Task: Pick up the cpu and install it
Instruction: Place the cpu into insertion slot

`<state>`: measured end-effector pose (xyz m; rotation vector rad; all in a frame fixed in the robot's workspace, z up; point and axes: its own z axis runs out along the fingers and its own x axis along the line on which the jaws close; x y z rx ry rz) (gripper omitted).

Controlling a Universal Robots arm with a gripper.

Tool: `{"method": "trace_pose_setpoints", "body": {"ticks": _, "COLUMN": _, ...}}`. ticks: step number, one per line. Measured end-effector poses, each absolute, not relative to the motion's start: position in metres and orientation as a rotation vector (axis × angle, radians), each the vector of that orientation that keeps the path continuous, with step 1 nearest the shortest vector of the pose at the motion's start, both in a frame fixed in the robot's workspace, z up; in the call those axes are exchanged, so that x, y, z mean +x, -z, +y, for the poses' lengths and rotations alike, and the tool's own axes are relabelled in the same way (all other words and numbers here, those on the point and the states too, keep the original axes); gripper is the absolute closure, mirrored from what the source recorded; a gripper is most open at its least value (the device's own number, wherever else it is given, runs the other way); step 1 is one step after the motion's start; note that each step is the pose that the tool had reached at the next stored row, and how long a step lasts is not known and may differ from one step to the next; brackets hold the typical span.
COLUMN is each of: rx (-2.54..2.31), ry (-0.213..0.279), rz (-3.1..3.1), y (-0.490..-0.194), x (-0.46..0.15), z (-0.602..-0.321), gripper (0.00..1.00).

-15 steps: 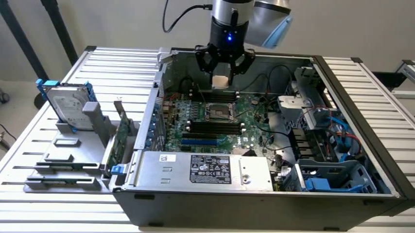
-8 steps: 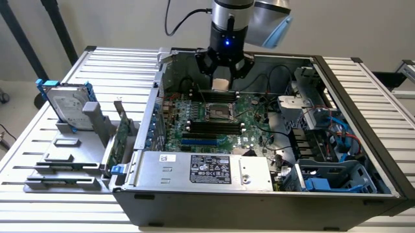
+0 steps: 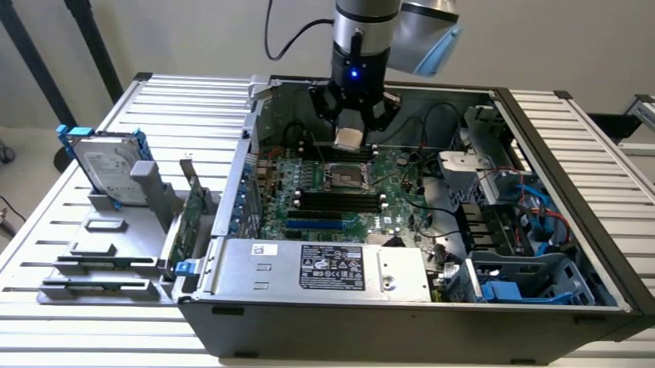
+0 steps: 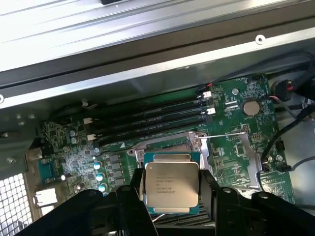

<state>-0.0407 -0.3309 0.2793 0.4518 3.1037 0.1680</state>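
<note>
Alignment is your whole concern in this step, as far as I can judge. The cpu (image 4: 171, 189) hangs in the air inside the open computer case (image 3: 430, 299), over the motherboard (image 3: 302, 195) and close above the socket (image 3: 345, 178), touching neither. In the wrist view the socket's metal frame lies just beyond the chip's edge, so you are near but probably not squarely over it.

Hold the chip flat and square its sides to the frame. Check the corner orientation too; I cannot make out any marker on it. A straight, slow descent with no sideways drag would suit best, since socket contacts are likely delicate. Mind the memory slots (image 4: 147, 120) that run right beside the socket.

Your claw (image 3: 349, 136) is pinching the cpu by two opposite edges, one black finger (image 4: 129, 204) on each side, spread no wider than the chip itself. The silver printed top faces the wrist camera, and the grip looks even, not tilted.
</note>
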Motion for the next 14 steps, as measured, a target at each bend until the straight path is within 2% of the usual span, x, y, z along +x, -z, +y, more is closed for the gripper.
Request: {"method": "trace_pose_setpoints", "body": {"ticks": 14, "rx": 0.794, "ry": -0.16, "rz": 3.046, "y": -0.2763, "x": -0.0408, "z": -0.3309, "gripper": 0.45}}
